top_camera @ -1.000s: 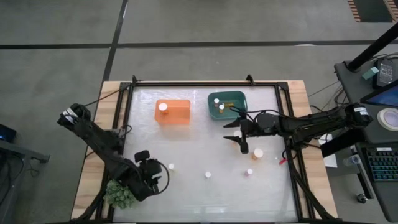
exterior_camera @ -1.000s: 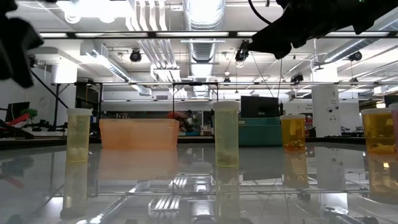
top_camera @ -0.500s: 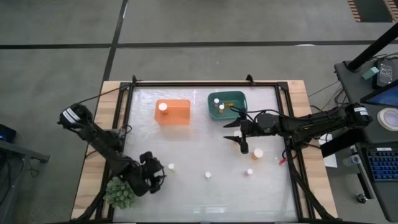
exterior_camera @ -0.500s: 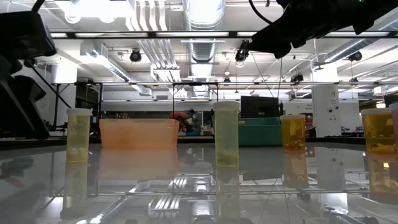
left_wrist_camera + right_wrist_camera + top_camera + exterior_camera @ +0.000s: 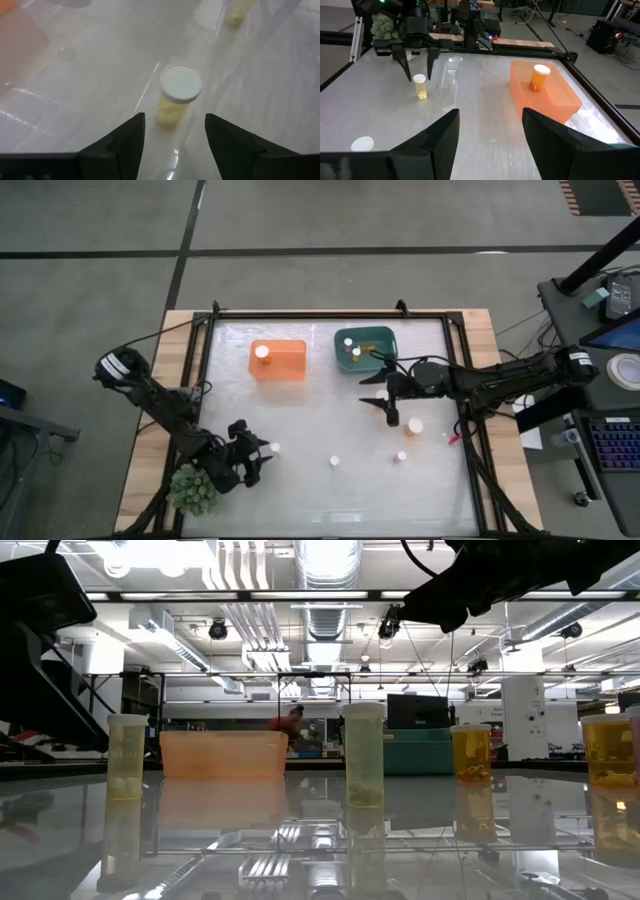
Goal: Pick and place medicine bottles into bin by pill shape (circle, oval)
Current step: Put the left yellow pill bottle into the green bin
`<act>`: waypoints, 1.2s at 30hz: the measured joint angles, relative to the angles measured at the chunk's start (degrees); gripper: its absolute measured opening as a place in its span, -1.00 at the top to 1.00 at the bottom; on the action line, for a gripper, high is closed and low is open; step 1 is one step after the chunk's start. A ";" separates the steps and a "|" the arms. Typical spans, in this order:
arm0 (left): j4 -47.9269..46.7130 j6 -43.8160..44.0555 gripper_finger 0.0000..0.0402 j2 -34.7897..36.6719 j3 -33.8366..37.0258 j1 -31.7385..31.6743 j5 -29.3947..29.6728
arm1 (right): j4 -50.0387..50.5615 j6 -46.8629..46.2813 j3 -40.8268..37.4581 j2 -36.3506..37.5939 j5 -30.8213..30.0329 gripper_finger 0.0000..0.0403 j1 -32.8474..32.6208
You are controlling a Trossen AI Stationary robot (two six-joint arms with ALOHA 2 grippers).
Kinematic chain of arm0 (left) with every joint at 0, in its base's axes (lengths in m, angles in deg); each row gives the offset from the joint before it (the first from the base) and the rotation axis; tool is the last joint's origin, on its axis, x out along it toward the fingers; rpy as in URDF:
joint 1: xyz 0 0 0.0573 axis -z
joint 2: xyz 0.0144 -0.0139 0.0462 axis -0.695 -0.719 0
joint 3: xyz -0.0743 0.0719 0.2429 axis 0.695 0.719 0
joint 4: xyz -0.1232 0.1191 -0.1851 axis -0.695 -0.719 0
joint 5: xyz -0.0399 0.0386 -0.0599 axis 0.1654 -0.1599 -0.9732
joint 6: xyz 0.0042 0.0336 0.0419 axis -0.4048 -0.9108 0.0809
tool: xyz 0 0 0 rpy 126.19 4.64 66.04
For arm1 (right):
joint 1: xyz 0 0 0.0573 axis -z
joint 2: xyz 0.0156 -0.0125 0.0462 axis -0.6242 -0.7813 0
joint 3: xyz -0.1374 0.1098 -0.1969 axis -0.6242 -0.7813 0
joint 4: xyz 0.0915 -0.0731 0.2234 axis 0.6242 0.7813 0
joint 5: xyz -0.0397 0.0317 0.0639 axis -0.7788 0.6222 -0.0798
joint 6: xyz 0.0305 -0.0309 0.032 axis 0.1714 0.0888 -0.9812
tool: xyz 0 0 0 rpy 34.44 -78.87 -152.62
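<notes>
Left pincer [image 5: 262,461] nearer bottle [image 5: 274,448]

No readable text, label, brand, number or sign is found in any view. The bottles [image 5: 364,754] are seen without legible labels, their white caps [image 5: 181,83] are blank, and the orange bin [image 5: 545,92] carries no marking that can be read.
</notes>
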 joint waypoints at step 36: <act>17.29 -4.81 0.55 -11.09 -0.52 -2.76 3.69 | 0.07 -0.82 0.00 -0.02 -0.02 -0.04 0.00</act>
